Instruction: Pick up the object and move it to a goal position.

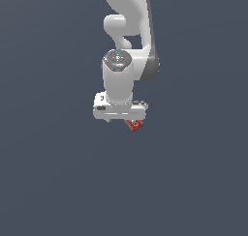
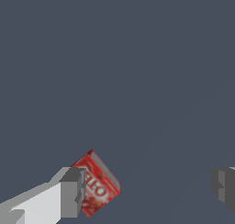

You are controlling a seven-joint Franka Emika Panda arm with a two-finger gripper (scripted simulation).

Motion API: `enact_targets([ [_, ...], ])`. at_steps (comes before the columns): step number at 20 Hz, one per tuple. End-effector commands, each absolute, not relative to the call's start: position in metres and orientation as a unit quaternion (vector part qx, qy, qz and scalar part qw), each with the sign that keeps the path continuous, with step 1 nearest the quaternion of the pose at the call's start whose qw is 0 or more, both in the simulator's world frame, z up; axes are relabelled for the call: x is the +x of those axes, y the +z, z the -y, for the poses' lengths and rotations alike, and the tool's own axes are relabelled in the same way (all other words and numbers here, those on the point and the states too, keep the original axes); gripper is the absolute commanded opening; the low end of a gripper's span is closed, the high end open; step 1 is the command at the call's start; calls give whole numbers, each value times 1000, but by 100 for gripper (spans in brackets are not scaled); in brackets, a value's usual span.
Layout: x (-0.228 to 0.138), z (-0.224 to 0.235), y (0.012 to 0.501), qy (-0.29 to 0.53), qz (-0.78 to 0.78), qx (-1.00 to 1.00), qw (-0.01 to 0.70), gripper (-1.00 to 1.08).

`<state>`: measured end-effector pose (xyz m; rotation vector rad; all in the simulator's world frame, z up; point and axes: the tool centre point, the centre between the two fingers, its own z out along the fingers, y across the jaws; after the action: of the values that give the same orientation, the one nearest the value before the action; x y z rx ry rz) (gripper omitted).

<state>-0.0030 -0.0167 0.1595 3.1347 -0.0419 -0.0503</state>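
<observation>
The object (image 2: 97, 184) is a small red box with white lettering on one face, lying tilted on the dark grey floor. In the exterior view most of the object (image 1: 134, 125) shows below the white hand. My gripper (image 2: 148, 191) is open, its jaws spread wide. One grey fingertip (image 2: 73, 191) stands right beside the box, touching or nearly touching it, and the other fingertip (image 2: 224, 187) is far from it with bare floor between. In the exterior view the gripper (image 1: 120, 119) hangs from the white arm, its fingers mostly hidden by the hand.
A plain dark grey floor (image 1: 58, 172) fills both views. The white arm (image 1: 127, 32) rises behind the hand toward the top of the exterior view. No other objects show.
</observation>
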Motion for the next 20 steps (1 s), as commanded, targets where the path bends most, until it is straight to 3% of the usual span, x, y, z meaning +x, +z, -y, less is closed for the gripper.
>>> enact_targets([
  [1, -3, 17, 159, -16, 13, 1000, 3, 100],
  [11, -7, 41, 154, -19, 6, 1000, 14, 100],
  [20, -11, 34, 147, -18, -16, 1000, 13, 100],
])
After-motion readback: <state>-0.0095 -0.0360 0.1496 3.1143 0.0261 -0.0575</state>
